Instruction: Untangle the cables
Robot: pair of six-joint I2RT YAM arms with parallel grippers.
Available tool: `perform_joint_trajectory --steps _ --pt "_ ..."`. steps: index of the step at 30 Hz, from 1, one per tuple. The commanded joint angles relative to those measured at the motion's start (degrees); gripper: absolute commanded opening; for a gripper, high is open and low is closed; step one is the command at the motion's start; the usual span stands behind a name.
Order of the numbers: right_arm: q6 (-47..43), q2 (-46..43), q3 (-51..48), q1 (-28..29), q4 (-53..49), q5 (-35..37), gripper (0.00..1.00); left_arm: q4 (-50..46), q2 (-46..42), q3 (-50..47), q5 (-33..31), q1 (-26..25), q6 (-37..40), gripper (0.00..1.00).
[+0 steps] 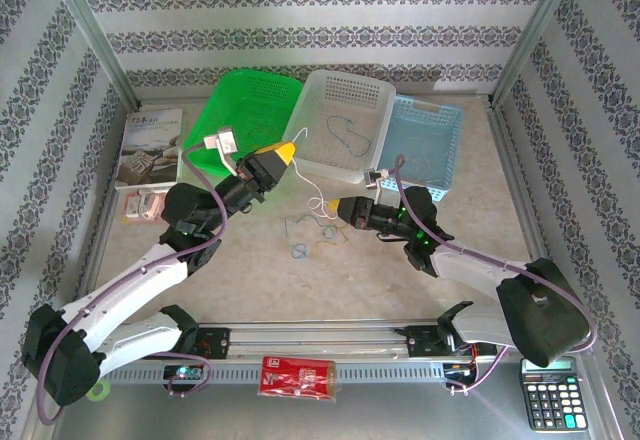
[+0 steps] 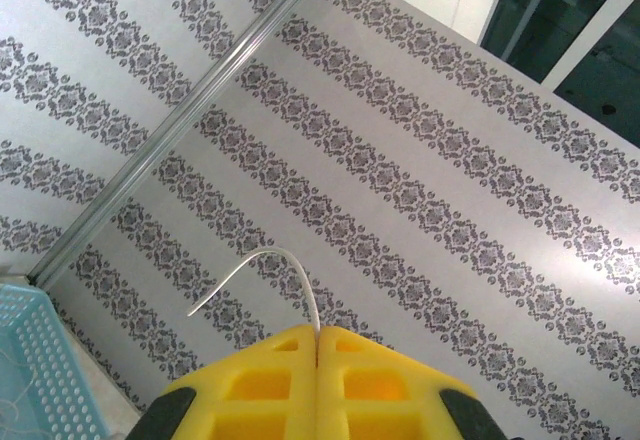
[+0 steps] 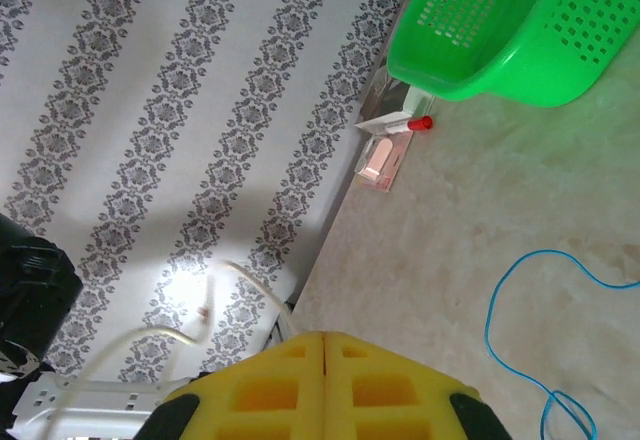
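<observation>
My left gripper [image 2: 317, 342] pinches one white cable [image 2: 303, 278].
I should open my right gripper and grasp the cable with it too.

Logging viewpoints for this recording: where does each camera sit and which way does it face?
Top external: above and behind the bases, looking down on the table; left arm and right arm show.
Left wrist: aimed up at the patterned wall, blue basket at lower left; the left gripper, shut, pinches the white cable.
Right wrist: facing the left wall and green basket, blue cable on the table; the right gripper, shut, holds nothing.
Shared: both wrist views show the white cable.
</observation>
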Motion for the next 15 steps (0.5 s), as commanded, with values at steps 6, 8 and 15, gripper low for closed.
perform_joint_trajectory --steps 6,8,15 --pt "1.10 -1.70 -0.49 0.14 2.04 -0.85 0.40 6.23 0.23 -0.15 4.34 1.69 0.71 0.00" --pt "2.08 -2.12 -0.33 0.23 2.48 -1.07 0.48 7.67 0.61 -0.09 5.69 2.06 0.69 0.00" --pt "4.58 -2.92 1.24 0.83 3.44 -3.17 0.53 11.76 2.28 0.50 8.05 2.99 -0.28 0.00"
